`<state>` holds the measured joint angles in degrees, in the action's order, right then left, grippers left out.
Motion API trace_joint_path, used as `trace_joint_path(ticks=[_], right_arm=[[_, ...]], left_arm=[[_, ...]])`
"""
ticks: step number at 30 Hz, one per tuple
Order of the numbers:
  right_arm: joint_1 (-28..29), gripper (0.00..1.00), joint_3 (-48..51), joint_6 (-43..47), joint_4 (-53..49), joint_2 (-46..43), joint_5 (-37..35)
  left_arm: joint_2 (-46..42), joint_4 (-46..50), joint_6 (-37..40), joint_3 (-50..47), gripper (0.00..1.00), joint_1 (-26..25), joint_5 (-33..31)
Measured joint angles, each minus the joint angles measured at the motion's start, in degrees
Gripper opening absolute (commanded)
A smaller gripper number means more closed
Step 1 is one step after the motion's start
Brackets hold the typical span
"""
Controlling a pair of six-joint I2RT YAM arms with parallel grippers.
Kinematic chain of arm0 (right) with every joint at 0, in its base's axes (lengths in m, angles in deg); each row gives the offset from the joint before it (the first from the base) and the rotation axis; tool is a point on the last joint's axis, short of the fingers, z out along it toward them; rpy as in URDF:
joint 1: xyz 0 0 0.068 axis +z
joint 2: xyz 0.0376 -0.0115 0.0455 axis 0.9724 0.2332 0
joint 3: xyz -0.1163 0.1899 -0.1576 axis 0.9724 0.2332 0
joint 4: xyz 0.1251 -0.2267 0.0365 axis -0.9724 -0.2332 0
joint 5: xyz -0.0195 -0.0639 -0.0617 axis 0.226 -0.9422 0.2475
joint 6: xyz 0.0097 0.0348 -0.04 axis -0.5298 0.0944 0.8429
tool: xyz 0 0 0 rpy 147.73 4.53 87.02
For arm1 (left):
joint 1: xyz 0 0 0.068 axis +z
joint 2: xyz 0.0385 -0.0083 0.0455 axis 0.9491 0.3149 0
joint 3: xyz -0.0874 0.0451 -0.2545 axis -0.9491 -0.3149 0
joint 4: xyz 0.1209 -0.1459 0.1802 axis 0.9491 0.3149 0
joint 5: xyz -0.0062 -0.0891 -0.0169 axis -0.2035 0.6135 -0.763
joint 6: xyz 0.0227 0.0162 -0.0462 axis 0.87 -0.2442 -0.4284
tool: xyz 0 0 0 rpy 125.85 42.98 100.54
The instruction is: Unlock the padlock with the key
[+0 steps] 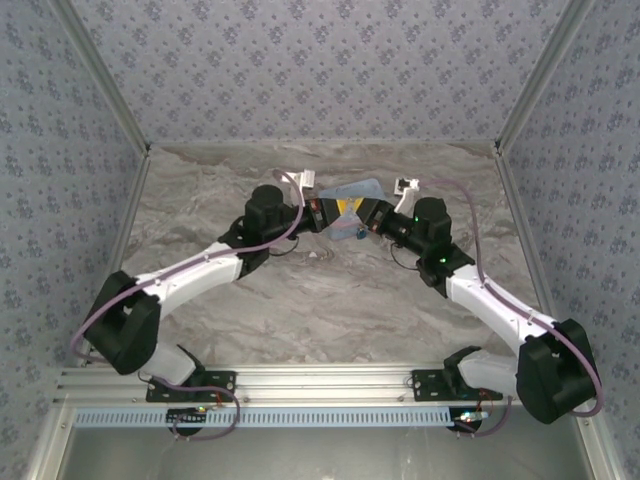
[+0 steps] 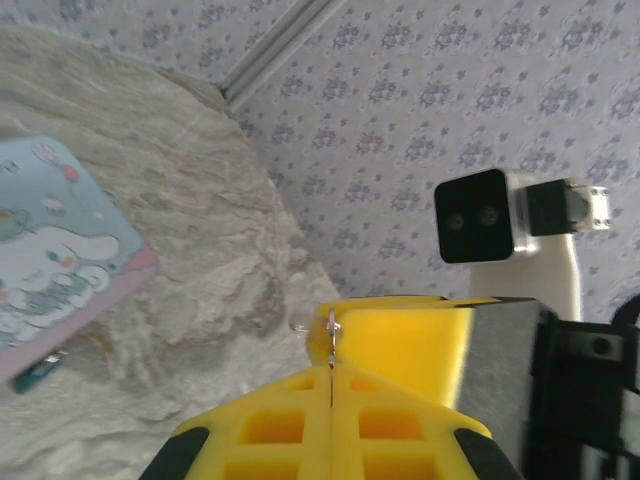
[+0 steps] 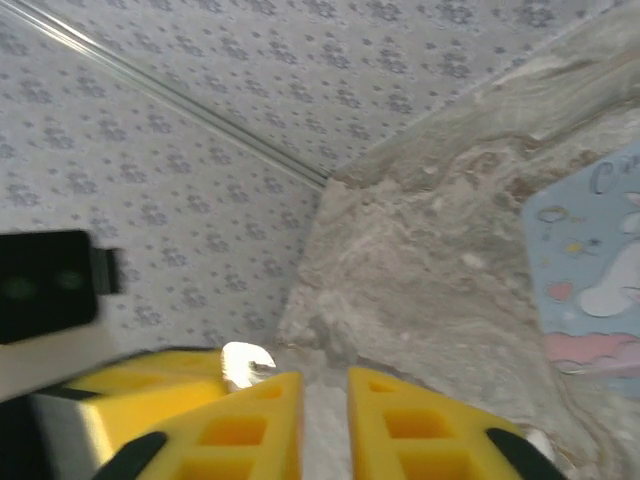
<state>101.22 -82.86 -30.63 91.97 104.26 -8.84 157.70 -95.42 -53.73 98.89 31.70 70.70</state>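
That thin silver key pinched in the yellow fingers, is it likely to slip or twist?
Possibly. The key looks thin and smooth, sticking out from the shut left fingers, so a sideways push may swivel it. It seems stiff metal, unlikely to flop, and tiny, so probably very light.

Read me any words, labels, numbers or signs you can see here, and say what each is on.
No text can be read.
The pale blue tin carries a white cartoon figure and small drawings; a curved mark near its edge in the right wrist view may be lettering, too blurred to read.
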Motion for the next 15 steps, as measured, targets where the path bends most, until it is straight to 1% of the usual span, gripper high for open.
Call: trace_joint_path(ticks=[2,4,6,11,15], right_arm=[[-1.3,0.29,-0.2,4.8,-3.3,-0.3,1.2],[-2.1,0.35,-0.3,10.0,-6.6,-0.8,1.9],[-3.3,0.44,-0.3,14.8,-8.7,-1.9,3.7],[-7.2,0.59,0.1,20.6,-6.3,-5.0,11.3],[-6.6,0.64,0.0,22.9,-3.1,-5.1,19.0]], left_arm=[[-2.3,6.6,4.2,2.5,0.00,0.9,0.9],[-4.1,13.2,8.5,5.8,0.00,1.5,1.7],[-5.3,20.9,13.4,10.1,0.00,1.8,2.8],[-5.3,40.0,24.5,19.8,0.00,1.8,4.3],[-3.7,52.1,31.3,25.1,0.00,1.8,5.1]])
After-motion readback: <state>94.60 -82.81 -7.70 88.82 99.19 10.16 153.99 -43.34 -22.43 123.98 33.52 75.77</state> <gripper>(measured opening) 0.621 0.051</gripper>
